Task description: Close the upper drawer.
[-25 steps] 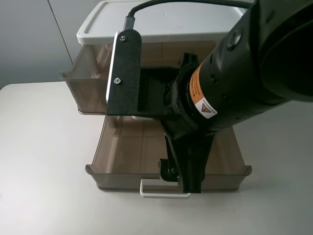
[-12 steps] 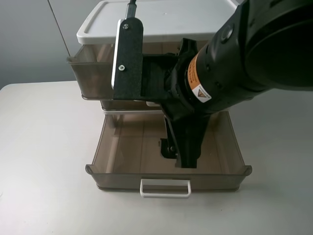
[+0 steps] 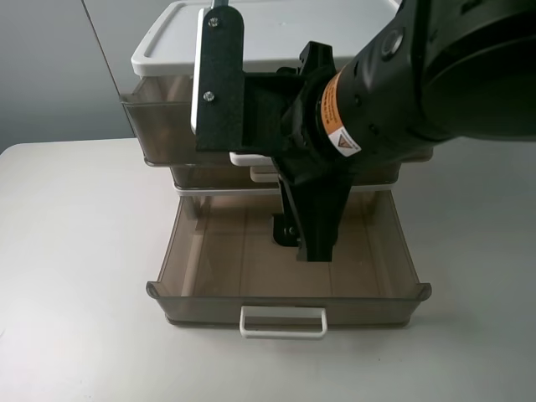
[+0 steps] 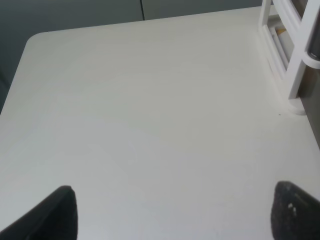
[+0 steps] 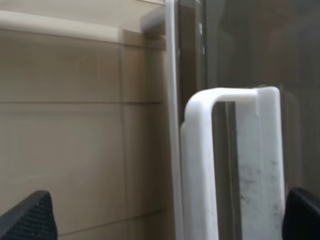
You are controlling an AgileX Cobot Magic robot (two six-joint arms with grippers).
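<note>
The upper drawer is smoky brown and sits under the white lid, its front only a little forward of the lid's edge. My right arm covers most of it. The right gripper points down over the pulled-out lowest drawer. In the right wrist view the scuffed white loop handle stands close, between the open fingertips of the right gripper. I cannot tell if they touch it. My left gripper is open and empty over bare table.
The lowest drawer is pulled far out toward the table's front, with its white handle at the front. The middle drawer is in. A white frame stands beside the left gripper. The white table lies around the cabinet.
The upper drawer has slid back into the cabinet. My right arm has moved toward the cabinet with it, and its fingers no longer hide part of the lowest drawer's handle from view.
</note>
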